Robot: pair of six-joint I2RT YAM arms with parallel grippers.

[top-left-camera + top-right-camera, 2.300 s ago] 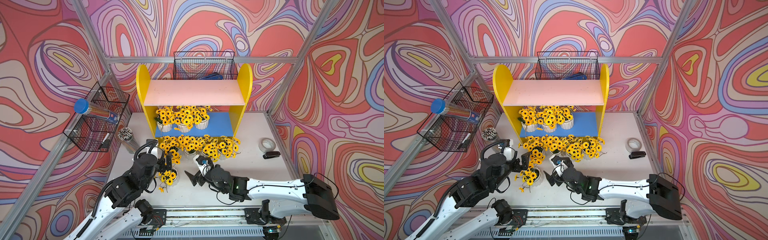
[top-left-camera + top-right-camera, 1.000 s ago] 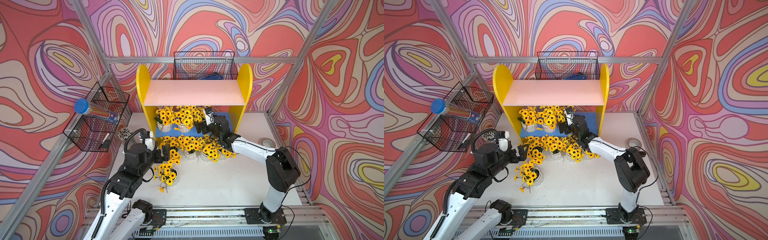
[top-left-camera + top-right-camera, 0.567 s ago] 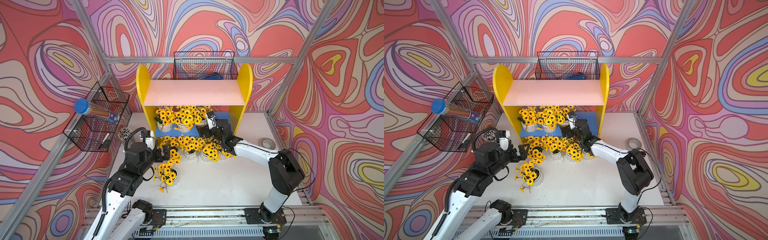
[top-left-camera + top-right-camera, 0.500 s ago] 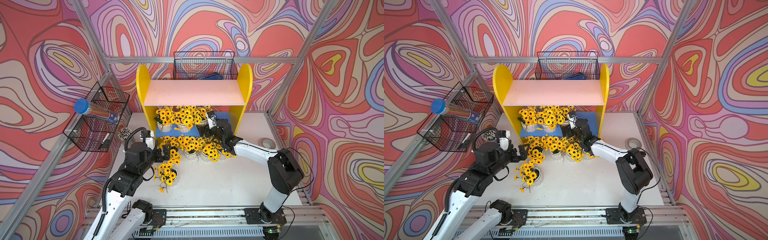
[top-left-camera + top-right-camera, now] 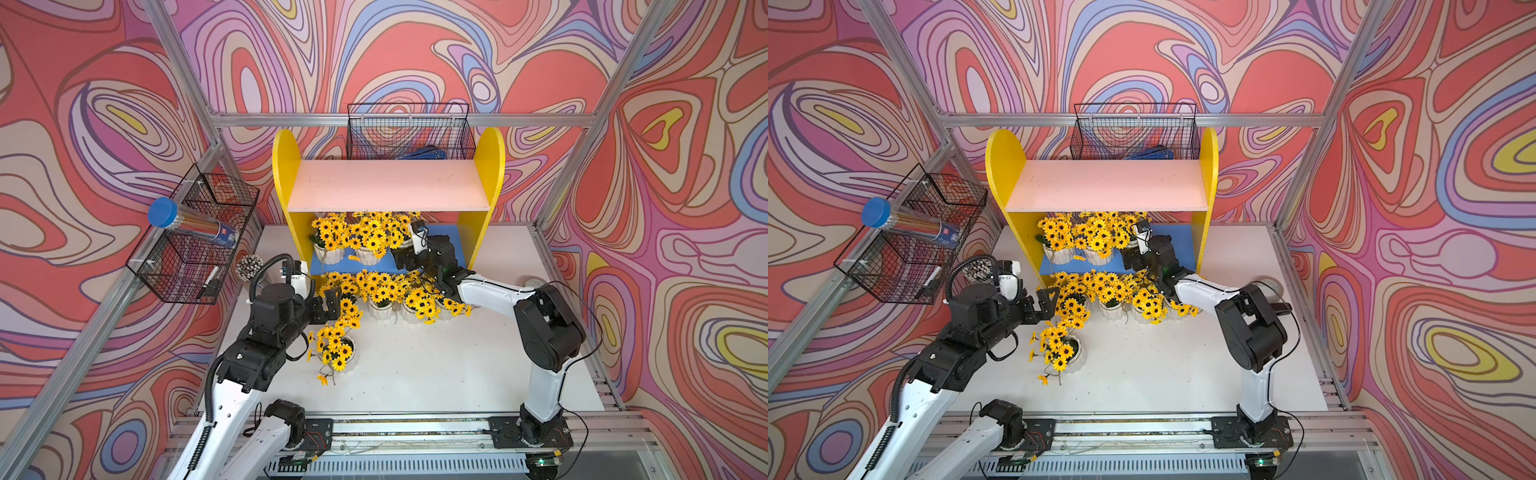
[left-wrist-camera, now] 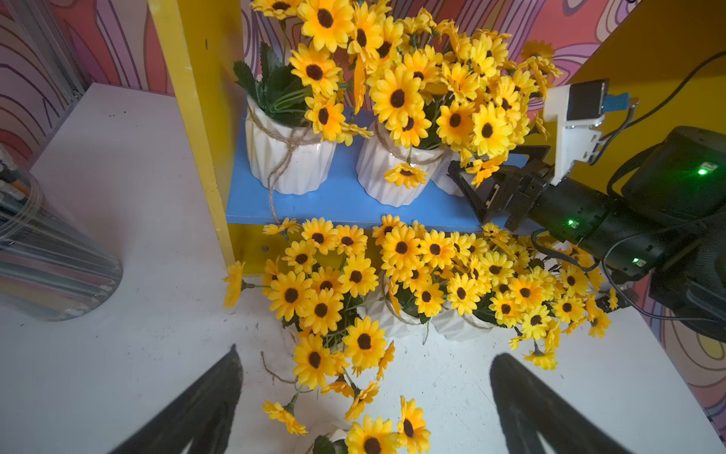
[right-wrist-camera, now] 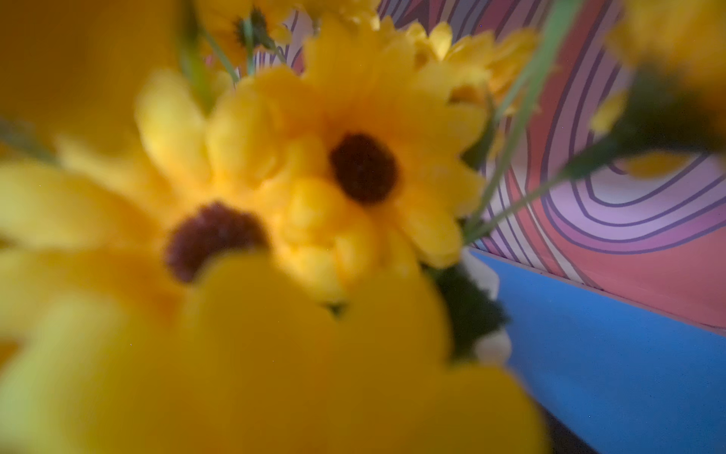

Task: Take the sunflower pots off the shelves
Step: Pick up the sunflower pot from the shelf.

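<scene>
— Where are the pots (image 6: 288, 161)?
— Three stand on the blue board (image 6: 334, 200) of the shelves (image 5: 284, 166). The others are on the table (image 5: 415, 374), just in front of it (one stands apart, nearer to the arms).
— And the right gripper (image 6: 477, 179)?
— At the third pot (image 6: 442, 181) on the board, fingers wide apart. Flowers hide it, so whether it touches I cannot tell.
— The left gripper (image 5: 328, 302)?
— Fingers apart too, holding nothing, near the table's pots.
</scene>
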